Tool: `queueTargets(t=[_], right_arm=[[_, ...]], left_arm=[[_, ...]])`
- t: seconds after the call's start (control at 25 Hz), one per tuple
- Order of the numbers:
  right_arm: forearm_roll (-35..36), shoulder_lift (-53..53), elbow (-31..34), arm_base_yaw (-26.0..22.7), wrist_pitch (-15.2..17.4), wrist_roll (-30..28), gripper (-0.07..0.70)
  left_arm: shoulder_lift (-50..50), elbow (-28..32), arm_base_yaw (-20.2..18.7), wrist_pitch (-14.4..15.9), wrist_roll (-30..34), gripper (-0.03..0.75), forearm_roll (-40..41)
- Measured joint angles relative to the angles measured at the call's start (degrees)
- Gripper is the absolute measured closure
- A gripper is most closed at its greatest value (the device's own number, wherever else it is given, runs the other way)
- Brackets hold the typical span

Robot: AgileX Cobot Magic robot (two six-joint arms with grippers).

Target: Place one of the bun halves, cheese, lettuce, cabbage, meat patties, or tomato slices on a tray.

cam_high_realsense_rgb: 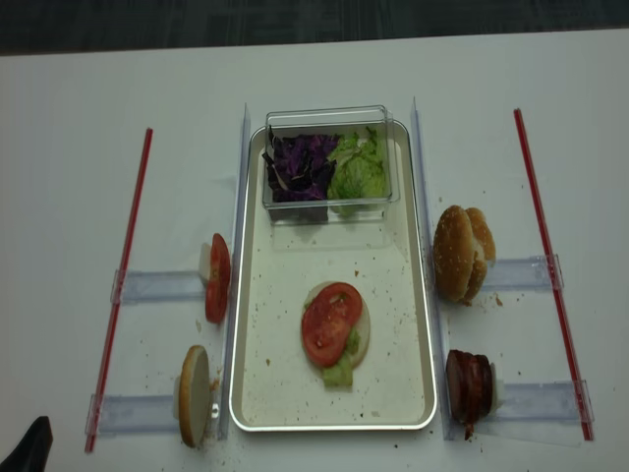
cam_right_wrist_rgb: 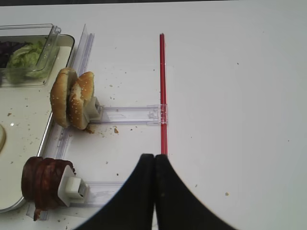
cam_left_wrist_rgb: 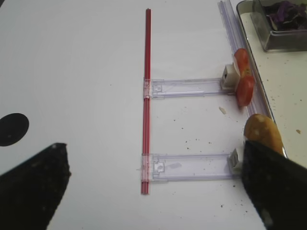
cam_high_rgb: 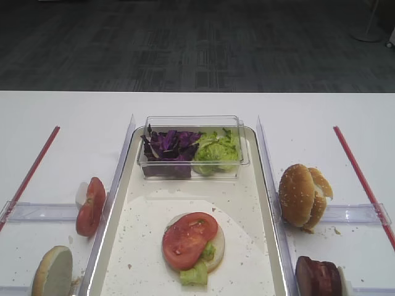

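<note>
Though mostly cropped, right hand (cam_right_wrist_rgb: pixel 154 165) shut, left hand (cam_left_wrist_rgb: pixel 153 177) wide.

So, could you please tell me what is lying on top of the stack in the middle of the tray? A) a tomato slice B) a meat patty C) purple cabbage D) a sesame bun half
A: a glossy red tomato slice lies on top, over lettuce and a pale bun half on the tray.
</note>
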Motion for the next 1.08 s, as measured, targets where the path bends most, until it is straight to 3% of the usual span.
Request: queueTargets(t=[1.08], right_arm=[[0.0,0.0,0.0,0.0,0.0,0.0,0.595]], left_arm=[[0.0,0.0,0.0,0.0,0.1,0.044,0.0]])
